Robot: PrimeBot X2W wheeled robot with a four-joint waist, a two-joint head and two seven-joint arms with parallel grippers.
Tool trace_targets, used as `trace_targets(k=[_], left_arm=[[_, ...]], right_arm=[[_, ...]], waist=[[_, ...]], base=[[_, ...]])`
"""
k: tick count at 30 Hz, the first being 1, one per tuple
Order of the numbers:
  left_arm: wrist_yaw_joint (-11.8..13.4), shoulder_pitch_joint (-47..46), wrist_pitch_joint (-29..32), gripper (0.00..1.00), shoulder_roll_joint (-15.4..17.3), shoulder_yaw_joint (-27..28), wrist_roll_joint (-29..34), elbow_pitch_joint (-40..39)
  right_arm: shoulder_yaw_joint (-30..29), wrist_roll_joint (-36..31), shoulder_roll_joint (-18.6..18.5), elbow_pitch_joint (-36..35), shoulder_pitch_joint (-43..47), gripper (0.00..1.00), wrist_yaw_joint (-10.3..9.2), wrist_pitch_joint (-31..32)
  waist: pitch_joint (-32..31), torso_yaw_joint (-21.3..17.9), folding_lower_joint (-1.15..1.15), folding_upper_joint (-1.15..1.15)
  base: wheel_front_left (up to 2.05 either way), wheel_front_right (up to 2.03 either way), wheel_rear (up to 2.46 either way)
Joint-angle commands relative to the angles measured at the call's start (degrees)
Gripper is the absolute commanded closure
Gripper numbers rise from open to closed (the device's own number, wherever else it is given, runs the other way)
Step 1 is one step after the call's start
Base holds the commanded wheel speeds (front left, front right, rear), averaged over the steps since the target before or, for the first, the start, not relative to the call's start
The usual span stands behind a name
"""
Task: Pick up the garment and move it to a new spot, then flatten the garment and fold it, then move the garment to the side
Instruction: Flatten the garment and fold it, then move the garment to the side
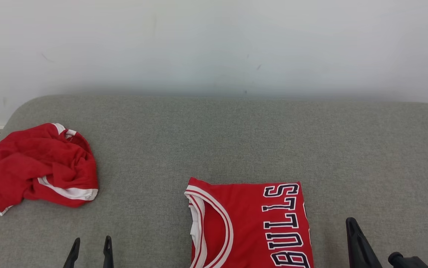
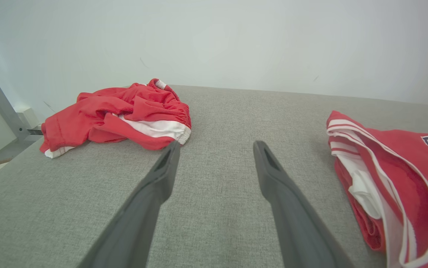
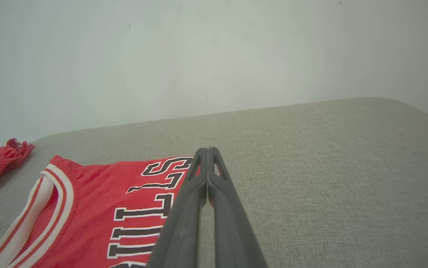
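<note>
Garments: 2, both red w/ white trim.
No. 1: jersey [image 1: 249, 223], folded into a neat rectangle, flat on grey cushion [image 1: 236, 141]. Sits low in head view, approx centre, a bit twd robot's right. Neck opening faces robot's left. Black-and-white "BULLS" lettering runs along its right side.
No. 2: crumpled garment [image 1: 39, 167], loose heap at far left of cushion, well apart from jersey.

Grippers: 2.
L gripper [image 1: 92, 241] is low at front left, between the 2 garments. Fingers spread wide, nothing between them, clear of both garments.
R gripper [image 3: 207, 150] is just right of jersey. Fingers pressed together tip to tip, nothing pinched. In its wrist cam the tips line up w/ jersey's right edge by the letter S; contact w/ cloth can't be told.

Backdrop: 1 plain pale wall [image 1: 214, 44] behind cushion.
</note>
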Motion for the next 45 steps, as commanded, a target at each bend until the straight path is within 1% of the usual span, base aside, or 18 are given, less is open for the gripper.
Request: trace_targets(k=[1, 5, 6, 7, 8, 9, 10, 17, 35, 45], left_arm=[[0.12, 0.93, -0.23, 0.00, -0.02, 0.05, -0.10, -0.20], [0.10, 1.29, -0.23, 0.00, -0.02, 0.27, -0.27, -0.33], [0.12, 1.36, -0.23, 0.00, -0.02, 0.29, -0.31, -0.37], [0.15, 1.38, -0.23, 0.00, -0.02, 0.28, -0.32, -0.34], [0.18, 1.35, -0.23, 0.00, -0.02, 0.27, -0.32, -0.31], [0.21, 1.24, -0.23, 0.00, -0.02, 0.27, -0.35, -0.27], [0.24, 1.12, -0.23, 0.00, -0.02, 0.24, -0.41, -0.24], [0.44, 1.86, -0.23, 0.00, -0.02, -0.03, -0.32, -0.47], [0.22, 2.53, -0.23, 0.00, -0.02, -0.98, 4.13, -1.11], [0.12, 2.59, -0.23, 0.00, -0.01, -0.64, 4.00, -1.32]], right_arm=[[-0.40, -0.43, 0.23, -0.40, 1.34, 1.00, -0.11, -0.22], [0.11, -0.19, 0.36, 0.03, 2.97, 1.00, -0.11, -0.22], [0.20, 0.14, 0.35, 0.16, 3.28, 0.89, -0.11, -0.22], [0.36, 0.15, 0.35, 0.28, 3.56, 0.62, -0.11, -0.22], [0.53, 0.14, 0.35, 0.42, 3.76, 0.42, -0.11, -0.22], [0.58, 0.16, 0.36, 0.53, 3.91, 0.02, -0.11, -0.22], [0.57, 0.18, 0.36, 0.60, 3.98, 0.00, -0.11, -0.22], [-0.34, 0.67, 0.38, 1.13, 4.43, 0.00, -0.11, -0.22], [-0.34, -1.10, 0.38, 3.01, 4.14, 0.00, -0.11, -0.22], [-0.60, -1.29, 0.37, 3.07, 4.05, 0.00, -0.11, -0.22]], waist=[[-0.21, -0.21, 0.00, 0.00], [-0.33, -0.51, 0.00, 0.00], [-0.35, -0.59, 0.00, 0.00], [-0.40, -0.66, 0.00, 0.00], [-0.44, -0.72, 0.00, 0.00], [-0.48, -0.76, 0.00, 0.00], [-0.52, -0.78, 0.00, 0.00], [-1.08, -0.73, 0.00, 0.00], [-1.30, -0.74, 0.00, 0.00], [-1.27, -0.64, 0.00, 0.00]], base=[[0.00, 0.00, 0.00], [0.00, 0.00, 0.00], [0.00, 0.00, 0.00], [0.00, 0.00, 0.00], [0.00, 0.00, 0.00], [0.00, 0.00, 0.00], [0.00, 0.00, 0.00], [0.00, 0.00, 0.00], [0.00, 0.00, 0.00], [0.00, 0.00, 0.00]])
